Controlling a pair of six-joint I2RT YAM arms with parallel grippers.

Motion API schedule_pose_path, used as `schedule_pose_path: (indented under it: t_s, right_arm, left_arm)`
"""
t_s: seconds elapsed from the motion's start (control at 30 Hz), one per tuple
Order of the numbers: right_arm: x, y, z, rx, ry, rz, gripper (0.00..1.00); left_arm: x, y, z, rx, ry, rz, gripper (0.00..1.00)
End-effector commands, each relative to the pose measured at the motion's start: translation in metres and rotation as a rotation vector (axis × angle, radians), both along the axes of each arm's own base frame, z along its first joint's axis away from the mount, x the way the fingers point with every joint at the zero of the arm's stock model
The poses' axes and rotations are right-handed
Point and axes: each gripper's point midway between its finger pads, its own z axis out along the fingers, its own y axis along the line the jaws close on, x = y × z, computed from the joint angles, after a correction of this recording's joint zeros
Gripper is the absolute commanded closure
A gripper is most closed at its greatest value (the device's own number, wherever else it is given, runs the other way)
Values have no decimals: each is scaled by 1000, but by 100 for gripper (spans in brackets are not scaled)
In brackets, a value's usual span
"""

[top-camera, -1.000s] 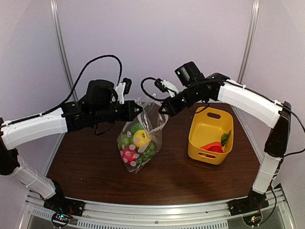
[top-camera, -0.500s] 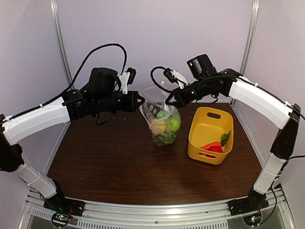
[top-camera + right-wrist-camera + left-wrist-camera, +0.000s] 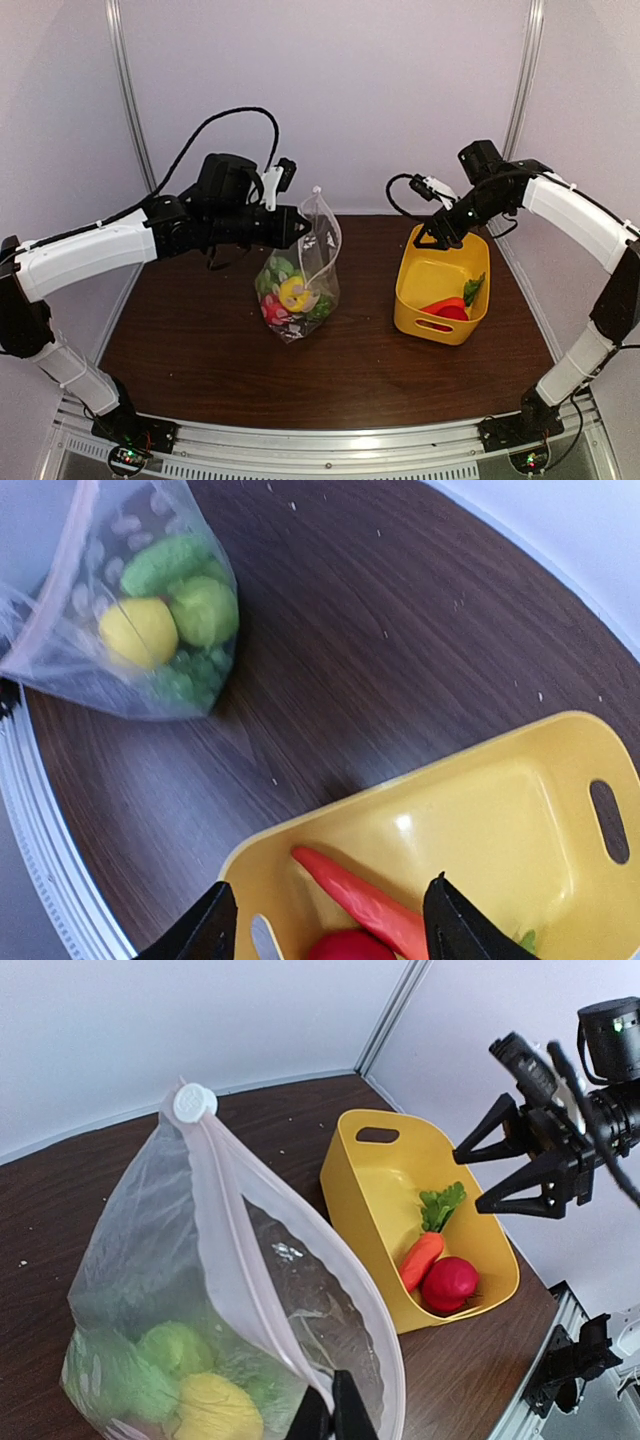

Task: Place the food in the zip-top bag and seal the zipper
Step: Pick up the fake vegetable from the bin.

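Your left pincer (image 3: pixel 335 1418) is clamped shut on the bag (image 3: pixel 150 1250) at its rim (fruit (image 3: pixel 180 1352) inside). Your right pincer (image 3: pixel 430 238) hangs wide open over the basket (image 3: pixel 412 300), holding nothing.

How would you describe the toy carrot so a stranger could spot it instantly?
On the dark wooden table, find the yellow plastic handled basket at the right. Inside lies the long orange-red toy carrot with a green leafy top, beside a round red toy; only the carrot is long and tapered.
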Motion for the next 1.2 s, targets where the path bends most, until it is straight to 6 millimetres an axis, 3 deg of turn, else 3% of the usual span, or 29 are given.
schedule_pose_path:
  t_s: [0.0,0.1,0.2,0.83,0.93,1.0,1.17]
  right_arm:
    - [-32,-53,-62,-302,64,127,36]
    - [-46,-77,-104,-438,161,165,37]
    - [-54,-83,-125,-468,235,184,36]
    - [-77,-100,-203,-543,443,170,17]
    - [-71,-97,-207,-527,449,150,24]
    - [-66,-97,-203,-522,436,134,35]
    - [-47,-95,-159,-499,321,85,45]
  left_arm:
    - [-3,0,12,-43,-41,-10,100]
    - [-3,2,12,-49,-44,-6,100]
    - [-4,3,11,-55,-42,-5,100]
    - [-13,12,6,-84,-27,2,100]
    - [-14,12,5,-89,-20,-1,100]
    - [-15,11,6,-92,-17,-5,100]
    - [-15,13,8,-95,-21,-2,100]
